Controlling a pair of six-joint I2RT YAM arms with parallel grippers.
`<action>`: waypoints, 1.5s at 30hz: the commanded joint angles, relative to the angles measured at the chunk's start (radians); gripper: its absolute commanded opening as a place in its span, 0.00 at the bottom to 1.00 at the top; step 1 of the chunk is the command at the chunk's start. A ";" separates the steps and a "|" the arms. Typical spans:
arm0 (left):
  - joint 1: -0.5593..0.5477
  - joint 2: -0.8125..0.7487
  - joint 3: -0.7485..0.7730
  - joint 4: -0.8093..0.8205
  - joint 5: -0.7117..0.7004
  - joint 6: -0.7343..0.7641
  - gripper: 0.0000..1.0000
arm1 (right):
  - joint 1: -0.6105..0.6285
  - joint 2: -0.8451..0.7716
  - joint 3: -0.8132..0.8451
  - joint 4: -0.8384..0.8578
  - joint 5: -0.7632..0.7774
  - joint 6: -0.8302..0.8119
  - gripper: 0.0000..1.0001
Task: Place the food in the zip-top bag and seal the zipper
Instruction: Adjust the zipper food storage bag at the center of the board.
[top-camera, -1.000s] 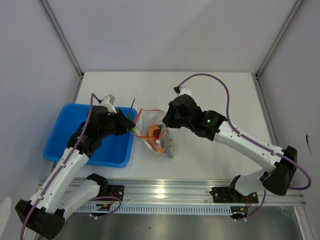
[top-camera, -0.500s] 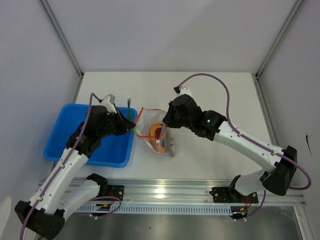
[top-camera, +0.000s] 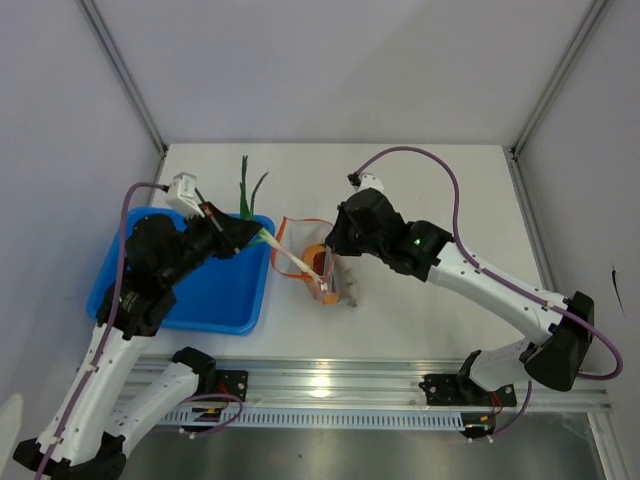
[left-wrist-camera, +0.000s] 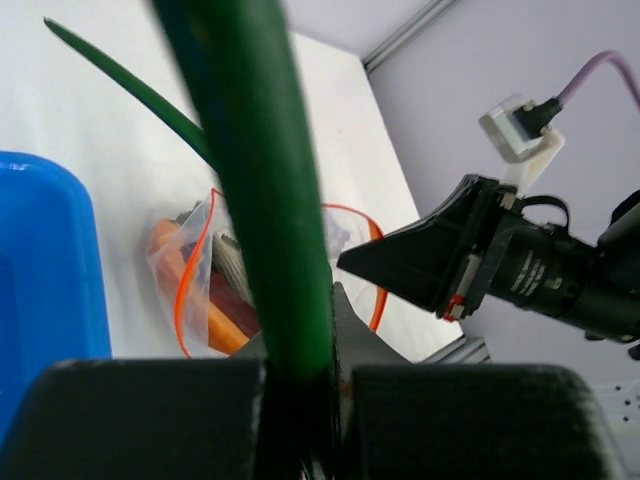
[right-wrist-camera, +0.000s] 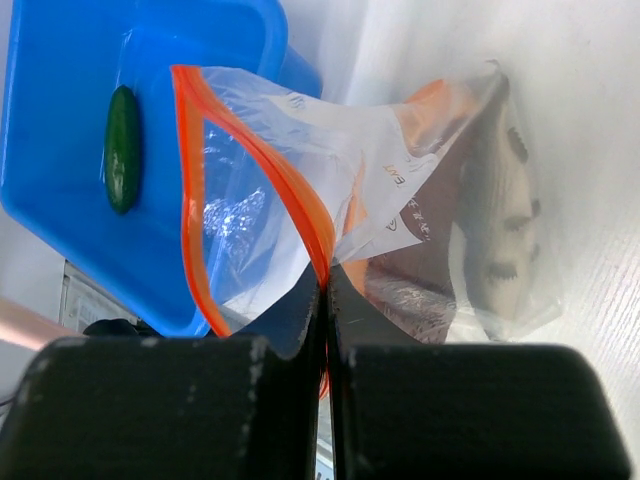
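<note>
The clear zip-top bag (top-camera: 322, 268) lies right of the blue tray, mouth held open toward the left. My right gripper (top-camera: 333, 252) is shut on its red-orange zipper (right-wrist-camera: 250, 160) at the mouth edge (right-wrist-camera: 325, 290). The dark-red meat slab (right-wrist-camera: 432, 255) with its orange rim lies inside the bag, and also shows in the left wrist view (left-wrist-camera: 215, 300). My left gripper (top-camera: 243, 232) is shut on the green stalks (top-camera: 245, 185); their leaves point to the back and the pale end (top-camera: 290, 261) points at the bag mouth. The stalk (left-wrist-camera: 255, 200) fills the left wrist view.
The blue tray (top-camera: 215, 300) sits at the left, with a small green piece (right-wrist-camera: 122, 148) in it. A grey toy piece (right-wrist-camera: 505, 235) lies in the bag beside the slab. Grey walls and posts stand at the back and sides.
My left arm has risen and turned. The stalks now stand out longer toward the back, and their pale end reaches to the bag mouth. The right gripper stays put.
</note>
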 joint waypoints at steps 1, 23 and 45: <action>-0.037 -0.001 0.003 0.073 -0.034 -0.047 0.01 | 0.003 -0.005 0.021 0.051 0.012 0.005 0.00; -0.295 0.091 -0.212 0.426 -0.242 0.035 0.01 | -0.071 -0.019 0.020 0.156 -0.296 0.173 0.00; -0.295 -0.070 -0.115 0.524 0.065 0.590 0.01 | -0.155 -0.148 -0.082 0.136 -0.494 0.084 0.00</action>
